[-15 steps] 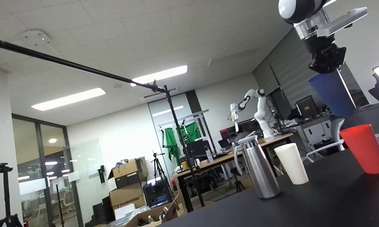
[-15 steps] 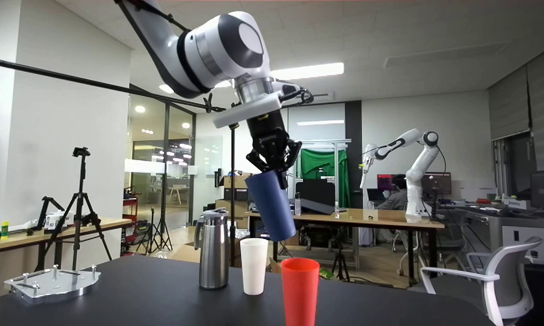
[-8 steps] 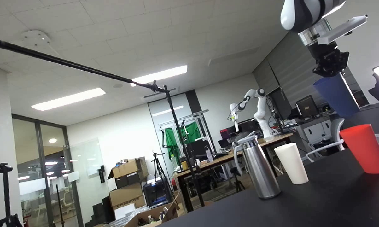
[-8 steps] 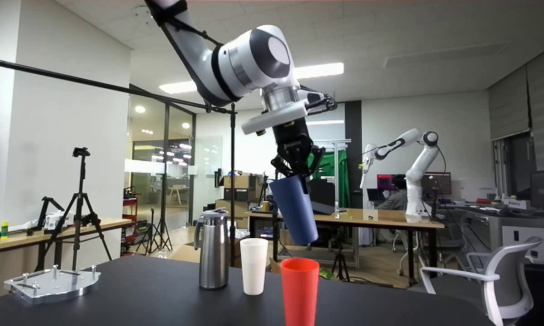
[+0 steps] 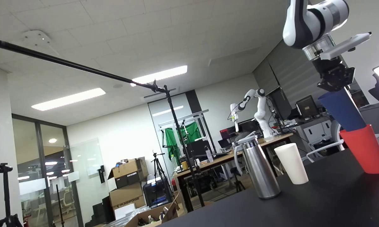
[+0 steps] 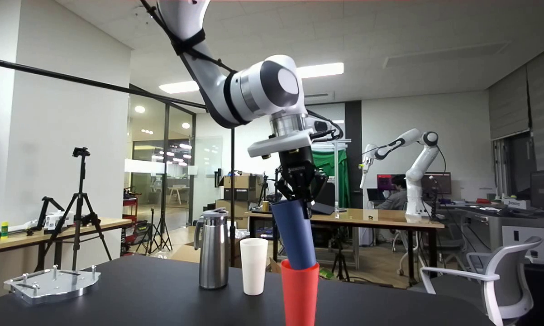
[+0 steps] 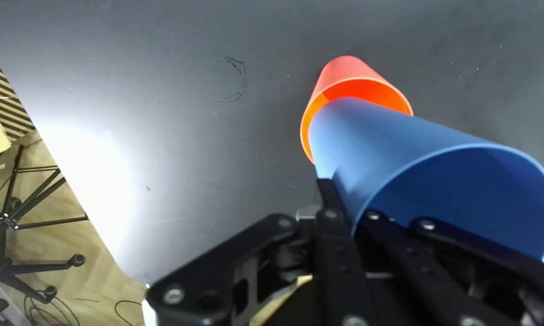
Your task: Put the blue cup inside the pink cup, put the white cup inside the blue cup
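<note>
Exterior cams both low, barely above black tabletop (image 5: 255,214), facing across it; far robot arm (image 6: 419,170) at 3 o'clock in each. In an exterior view: pitched well up and rolled, ceiling (image 5: 113,34) fills 10 to 1 o'clock, steel jug (image 5: 260,171) at 4 leans toward 11. In an exterior view: near level, pink cup (image 6: 300,296) at 6 with base cut off, so close in. Both exterior views share blue cup (image 6: 293,233), pink cup, white cup (image 6: 253,267), steel jug. Wrist view: steep look down past the gripper (image 7: 351,212) at 5 o'clock, blue cup very near at 3 to 4, pink cup beyond at 2, floor (image 7: 104,280) at 8; shares those cups with both exterior views.
</note>
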`<action>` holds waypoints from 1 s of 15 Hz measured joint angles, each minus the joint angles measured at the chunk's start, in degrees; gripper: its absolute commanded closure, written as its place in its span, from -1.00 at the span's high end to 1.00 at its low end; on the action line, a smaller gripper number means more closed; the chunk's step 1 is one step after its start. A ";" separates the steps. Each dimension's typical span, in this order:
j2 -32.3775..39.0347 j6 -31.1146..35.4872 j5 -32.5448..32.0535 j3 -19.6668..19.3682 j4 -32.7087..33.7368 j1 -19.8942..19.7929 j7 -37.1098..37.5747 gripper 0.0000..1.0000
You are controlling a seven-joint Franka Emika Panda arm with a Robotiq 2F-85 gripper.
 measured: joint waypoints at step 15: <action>8.28 6.96 6.57 0.46 -0.03 -1.06 -3.17 -0.99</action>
